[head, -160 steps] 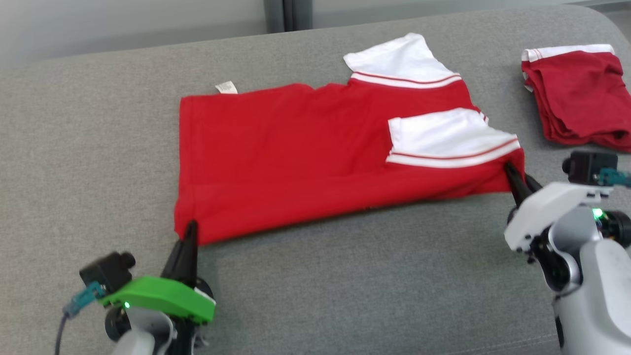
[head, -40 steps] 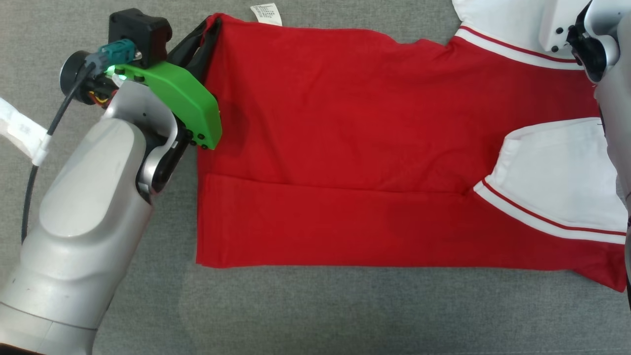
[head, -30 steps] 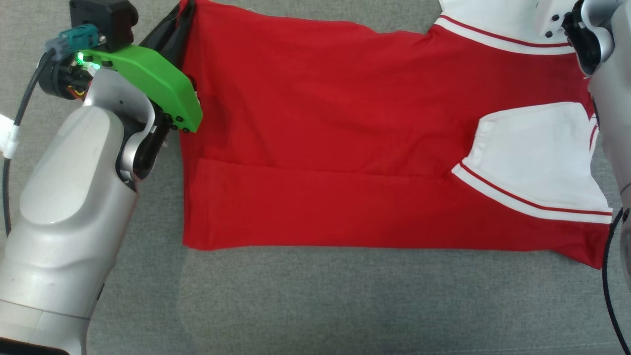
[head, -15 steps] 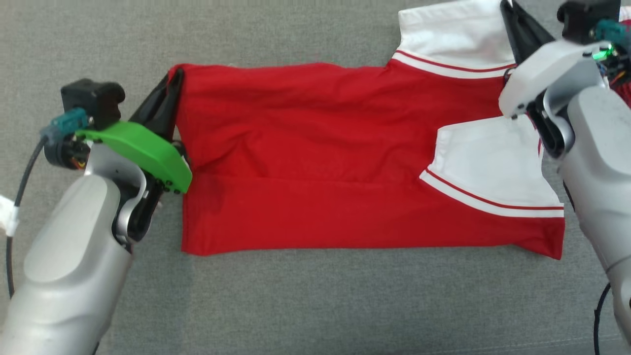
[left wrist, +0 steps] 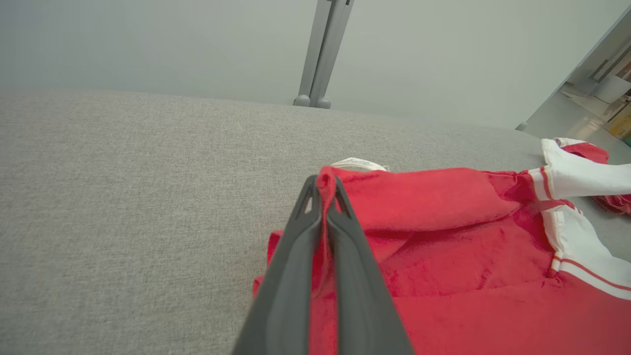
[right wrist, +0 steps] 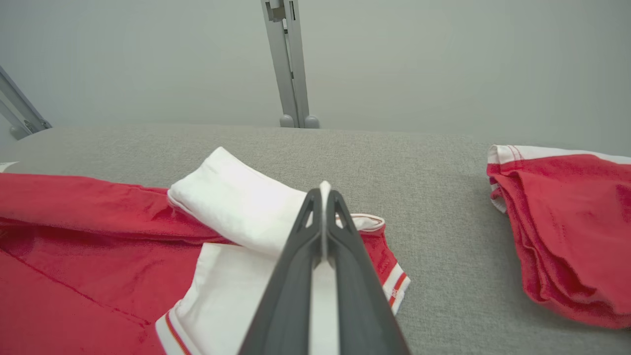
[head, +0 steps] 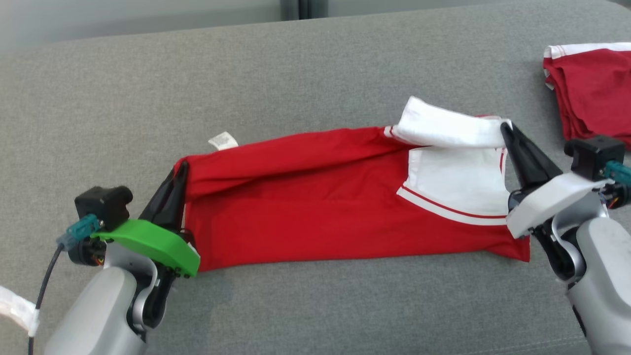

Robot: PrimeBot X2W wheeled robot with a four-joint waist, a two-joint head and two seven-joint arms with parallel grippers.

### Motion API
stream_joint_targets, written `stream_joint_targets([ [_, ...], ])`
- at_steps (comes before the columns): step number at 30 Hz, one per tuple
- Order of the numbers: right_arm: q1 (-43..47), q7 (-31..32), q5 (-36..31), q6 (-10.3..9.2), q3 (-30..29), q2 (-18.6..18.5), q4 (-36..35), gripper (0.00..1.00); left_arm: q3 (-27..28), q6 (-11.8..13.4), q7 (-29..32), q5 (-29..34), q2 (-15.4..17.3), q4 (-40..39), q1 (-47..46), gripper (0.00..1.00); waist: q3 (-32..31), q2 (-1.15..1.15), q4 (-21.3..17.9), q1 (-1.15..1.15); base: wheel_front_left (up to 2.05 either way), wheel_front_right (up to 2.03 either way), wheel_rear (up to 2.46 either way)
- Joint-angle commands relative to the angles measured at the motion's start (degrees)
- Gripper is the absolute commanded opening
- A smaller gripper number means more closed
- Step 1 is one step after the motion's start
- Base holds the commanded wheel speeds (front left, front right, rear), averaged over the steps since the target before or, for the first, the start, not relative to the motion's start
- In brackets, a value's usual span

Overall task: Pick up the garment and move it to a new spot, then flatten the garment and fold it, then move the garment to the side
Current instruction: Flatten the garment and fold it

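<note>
The left arm is cut off by the bottom edge of the head view, and its cable runs out of the picture at the lower left. The hem corner of the garment disappears between the dark fingers of the left claw, so how much cloth sits inside cannot be judged. A care label peeks out from behind the raised back edge; its print is too small to read. The upper white sleeve covers part of the sleeve below it. At far right a second red garment is clipped by the frame edge.

The left arm reaches up and rightward, green housing on top, its claw pressed together on the red hem corner and holding it just above the grey tabletop. The garment lies across the middle of the tabletop, its back edge lifted and rolled toward the robot. The right arm leans up and leftward; the right claw is pinched shut on the edge of the white sleeve, lifted off the layer beneath.
</note>
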Motion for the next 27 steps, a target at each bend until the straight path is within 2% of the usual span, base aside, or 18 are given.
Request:
stream_joint_targets([
  [1,2.3,0.3,-0.6,-0.07,-1.2,0.8,-1.5,0.00,0.2,0.5,-0.7,-0.2,0.4,0.5,1.4,0.00,-1.1,0.00,-0.8,0.00,0.00,0.00,0.00],
  [6,8.6,2.3,-2.8,-0.07,-5.3,3.7,-4.9,0.00,0.4,1.2,-2.4,-0.5,-0.4,2.8,4.9,0.00,-1.5,0.00,-1.5,0.00,0.00,0.00,0.00],
  [7,9.3,2.5,-3.0,-0.07,-6.0,4.4,-5.2,0.00,0.4,1.4,-2.7,-0.5,-0.6,3.2,5.3,0.11,-1.5,0.00,-1.6,0.00,0.00,0.00,0.00],
  [8,10.1,2.7,-3.2,-0.07,-6.6,5.0,-5.3,0.16,0.5,1.4,-2.9,-0.6,-0.9,3.7,5.8,0.39,-1.4,0.00,-1.7,0.00,0.00,0.00,0.00],
  [9,10.7,2.7,-3.7,-0.07,-7.0,5.4,-5.4,0.38,0.6,1.6,-3.2,-0.6,-1.0,4.1,6.2,0.62,-1.4,0.00,-1.8,0.00,0.00,0.00,0.00],
  [10,11.3,2.5,-4.0,-0.07,-7.7,6.0,-5.4,1.00,0.7,1.7,-3.5,-0.4,-1.2,4.4,6.5,1.00,-1.4,0.00,-1.9,0.00,0.00,0.00,0.00],
  [18,14.7,2.1,-5.7,-0.07,-12.1,8.8,-6.0,1.00,3.7,3.1,-5.3,-0.4,-2.6,3.6,10.5,1.00,-2.1,0.00,-1.6,0.00,0.00,0.00,0.00],
  [27,12.4,7.0,-8.2,-0.07,-13.9,8.1,-3.5,1.00,7.9,5.0,-5.7,2.4,-4.7,-2.6,15.4,1.00,-2.5,0.00,0.5,0.00,0.00,0.00,0.00],
])
